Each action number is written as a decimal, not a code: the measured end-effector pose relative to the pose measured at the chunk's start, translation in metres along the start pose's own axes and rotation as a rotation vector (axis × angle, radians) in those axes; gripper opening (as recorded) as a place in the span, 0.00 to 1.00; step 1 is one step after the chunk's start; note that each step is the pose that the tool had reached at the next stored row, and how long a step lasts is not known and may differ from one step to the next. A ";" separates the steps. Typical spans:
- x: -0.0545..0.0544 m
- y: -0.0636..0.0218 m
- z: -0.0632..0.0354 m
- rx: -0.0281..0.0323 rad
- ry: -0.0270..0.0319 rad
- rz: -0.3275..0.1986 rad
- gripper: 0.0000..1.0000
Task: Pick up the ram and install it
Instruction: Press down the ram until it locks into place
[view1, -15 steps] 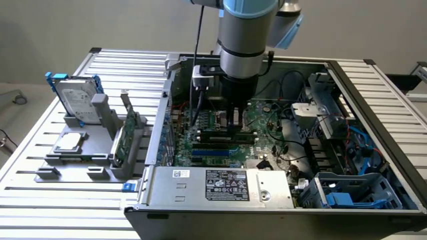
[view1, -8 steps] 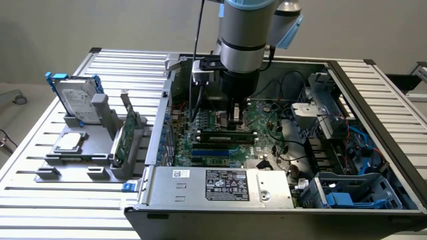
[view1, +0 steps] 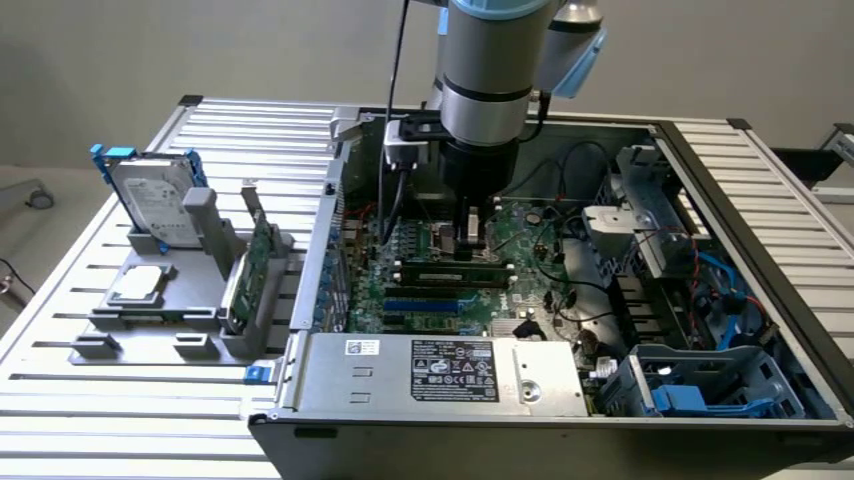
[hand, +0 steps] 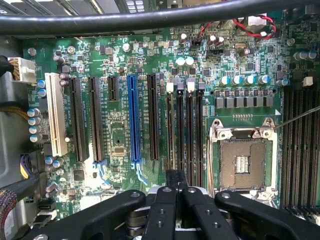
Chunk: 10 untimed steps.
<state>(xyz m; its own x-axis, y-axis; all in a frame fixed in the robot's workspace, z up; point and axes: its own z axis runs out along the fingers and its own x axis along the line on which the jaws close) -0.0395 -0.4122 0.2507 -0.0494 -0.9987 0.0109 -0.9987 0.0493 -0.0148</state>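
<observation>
The gripper (view1: 470, 238) hangs inside the open case (view1: 747, 210), low over the board (view1: 441, 280). In the wrist view its jaws stand narrow, pressed together on the top edge of the ram (hand: 172, 177), a thin dark stick held upright between the fingertips (hand: 165, 200). In the exterior view the ram (view1: 451, 268) shows as a long dark green strip right under the gripper, lying along the memory slots (hand: 185, 135). Whether it is fully seated in a slot cannot be told.

Just past the gripper's tip run the black memory slots, side by side, with the ram lined up with them. To one side of the gripper sits the open CPU socket (hand: 245, 160) in its metal frame. To the other side stand the expansion slots, among them a blue slot (hand: 133, 117) and a white slot (hand: 56, 112).

Well away from the gripper, outside the case toward the exterior view's left, a grey holder (view1: 167, 310) carries a hard drive (view1: 150, 200) on edge and a green card (view1: 254, 275) upright. Below the gripper in the exterior view, at the near edge of the case, lies the power supply (view1: 441, 370) with its label.
</observation>
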 end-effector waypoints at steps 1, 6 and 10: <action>0.000 0.0000 0.0000 0.0000 0.0000 0.000 0.11; 0.000 0.0000 0.0000 -0.0001 0.0000 0.000 0.11; 0.000 0.0003 0.0006 -0.0001 0.0001 0.000 0.11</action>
<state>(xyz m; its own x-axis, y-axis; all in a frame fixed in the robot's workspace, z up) -0.0397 -0.4122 0.2501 -0.0495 -0.9987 0.0109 -0.9987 0.0493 -0.0147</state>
